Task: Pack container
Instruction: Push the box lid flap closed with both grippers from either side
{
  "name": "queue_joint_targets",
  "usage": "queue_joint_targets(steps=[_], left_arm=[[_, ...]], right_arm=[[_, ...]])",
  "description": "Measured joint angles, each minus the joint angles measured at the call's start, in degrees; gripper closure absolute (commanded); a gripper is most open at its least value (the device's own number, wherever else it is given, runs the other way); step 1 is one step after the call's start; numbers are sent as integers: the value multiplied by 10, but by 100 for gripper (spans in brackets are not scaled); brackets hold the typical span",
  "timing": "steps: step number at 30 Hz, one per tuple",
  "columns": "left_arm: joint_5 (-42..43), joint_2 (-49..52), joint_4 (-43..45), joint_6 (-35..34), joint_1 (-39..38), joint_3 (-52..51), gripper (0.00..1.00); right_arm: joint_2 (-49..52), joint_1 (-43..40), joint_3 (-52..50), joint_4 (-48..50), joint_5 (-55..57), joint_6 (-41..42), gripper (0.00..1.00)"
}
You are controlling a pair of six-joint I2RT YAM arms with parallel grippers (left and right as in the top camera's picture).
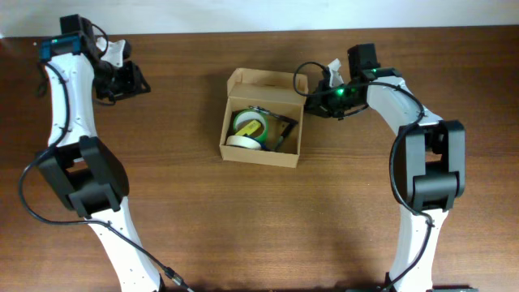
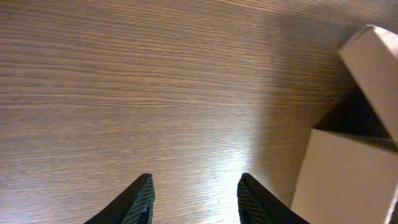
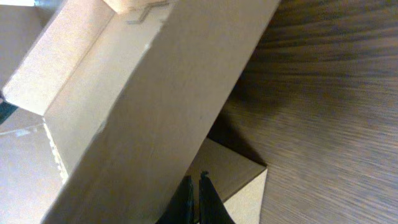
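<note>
At table centre sits the container (image 1: 261,156), lid up and inside exposed.

**Contents:** a green tape roll (image 1: 250,123) with a yellow item inside it, a white roll (image 1: 242,140) touching it on the near side, and a dark item (image 1: 278,130) beside them that is too indistinct to ID.

**R arm:** the right gripper (image 1: 310,93) is at the box's far right corner, close against the cardboard. In the wrist view its jaws are drawn together with barely a slit between. A small card flap (image 3: 239,177) lies just past the tips. Cannot tell whether any card edge is nipped.

**L arm:** the left gripper (image 1: 134,81) is well apart from the box, over bare table (image 1: 162,203). Its jaws stand apart, holding nothing. The box side shows at the right edge of its wrist view.

**Step in hand (judgement):** goods look loaded, so work is at the closing stage, approx. late in the task. R arm appears to be dealing with a flap at that corner.

**Next move calls for:** folding the side flap inward clear of the rolls, then bringing the lid down. L arm would prob. need to come in and steady the box, since a light carton may slide when pushed.

**Markings:** none legible. Carton is plain brown, with no print, label or brand seen. Any writing on the rolls is too small to read.
</note>
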Motion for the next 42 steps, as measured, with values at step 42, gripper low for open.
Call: queue_joint_targets(steps=[42], left_arm=[[487,223,158,-34,-148,-1,98]], right_arm=[[13,-21,0,17,7,5,96]])
